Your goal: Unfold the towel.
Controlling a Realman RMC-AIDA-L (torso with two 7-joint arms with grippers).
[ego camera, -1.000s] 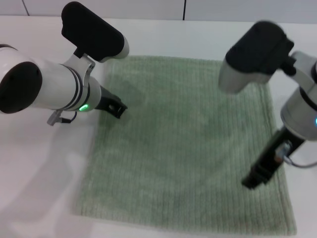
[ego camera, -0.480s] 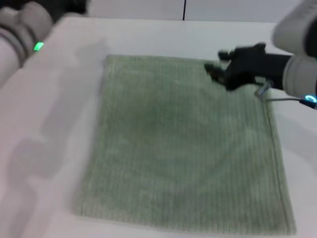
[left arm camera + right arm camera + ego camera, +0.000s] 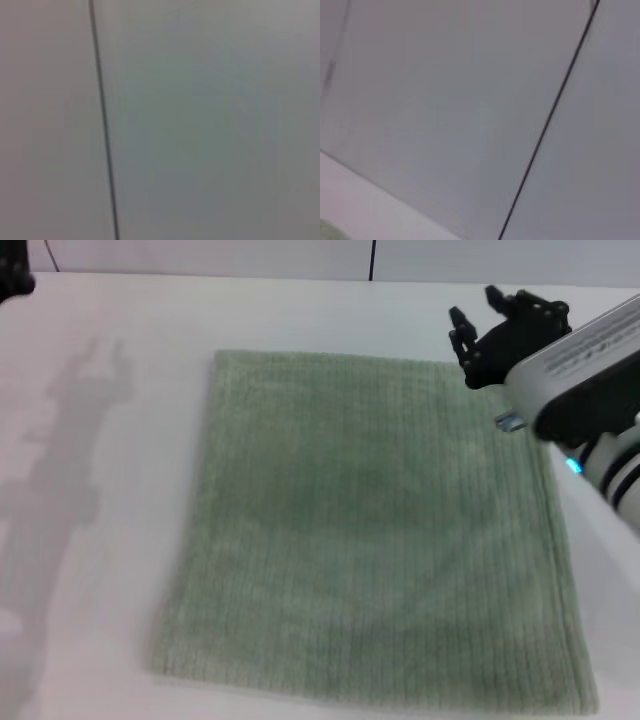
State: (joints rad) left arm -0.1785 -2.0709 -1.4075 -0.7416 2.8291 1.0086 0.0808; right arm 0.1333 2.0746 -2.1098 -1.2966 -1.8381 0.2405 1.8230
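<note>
The pale sage-green towel (image 3: 375, 530) lies spread flat on the white table (image 3: 110, 440), roughly square, with its hemmed edges showing. My right gripper (image 3: 474, 304) is raised over the towel's far right corner. Its black fingers point up and away, apart and empty, clear of the cloth. Of my left arm only a dark bit (image 3: 12, 275) shows at the head view's far left corner; its gripper is out of view. A sliver of towel (image 3: 327, 235) shows in the right wrist view.
The left arm's shadow (image 3: 70, 440) falls on the table left of the towel. Behind the table is a pale wall with a dark vertical seam (image 3: 372, 260), which both wrist views show (image 3: 102, 120) (image 3: 545, 125).
Both arms have lifted off the towel. The left arm went up and left out of the picture. The right gripper swung from the towel's right edge up to its far right corner.
</note>
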